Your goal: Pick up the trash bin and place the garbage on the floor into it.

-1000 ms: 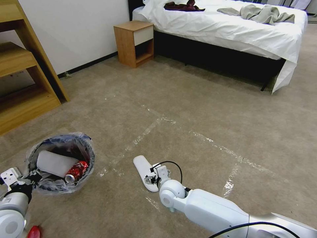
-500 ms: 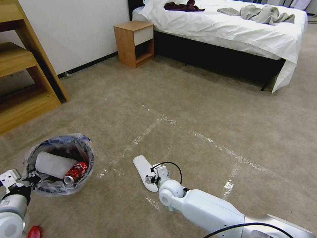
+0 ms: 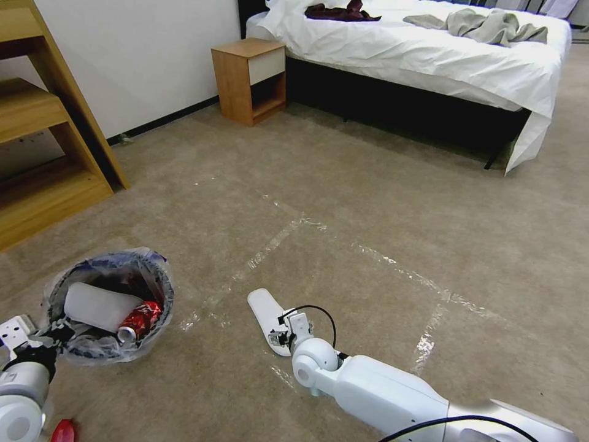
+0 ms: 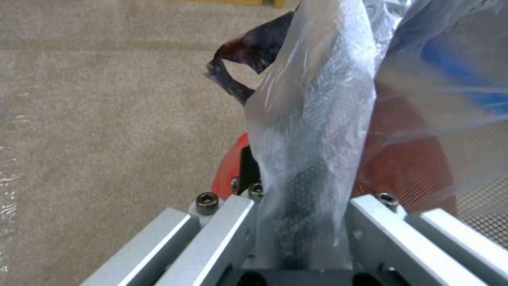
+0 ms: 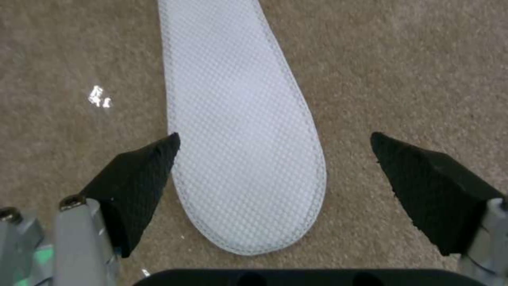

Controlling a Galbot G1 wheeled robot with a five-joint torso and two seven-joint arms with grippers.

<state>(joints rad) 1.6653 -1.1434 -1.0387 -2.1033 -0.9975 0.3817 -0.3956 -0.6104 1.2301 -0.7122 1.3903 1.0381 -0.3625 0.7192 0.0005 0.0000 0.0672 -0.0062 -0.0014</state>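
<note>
**Right gripper spread over a slipper, left gripper holding the bin liner**

The right gripper [image 5: 275, 186] hangs low over the floor [image 3: 380, 202] with its two black fingers [image 5: 137, 186] wide apart. A white slipper [image 5: 238, 131] lies flat on the carpet between them, its rounded end nearest the gripper's palm and the rest stretching away from it. One finger sits right at the slipper's edge; the other stands apart from it, with bare carpet between. A shiny strip of tape [image 3: 270, 248] runs across the carpet beyond the slipper.

The left gripper [image 3: 46, 336] is clamped at the near rim of the bin [image 3: 110, 307], pinching only the clear bag liner [image 4: 312, 131]. Inside the bin lie a second white slipper [image 3: 98, 307] and a red can [image 3: 138, 320]. A red scrap [image 3: 63, 431] sits on the floor just beside the left arm.
</note>
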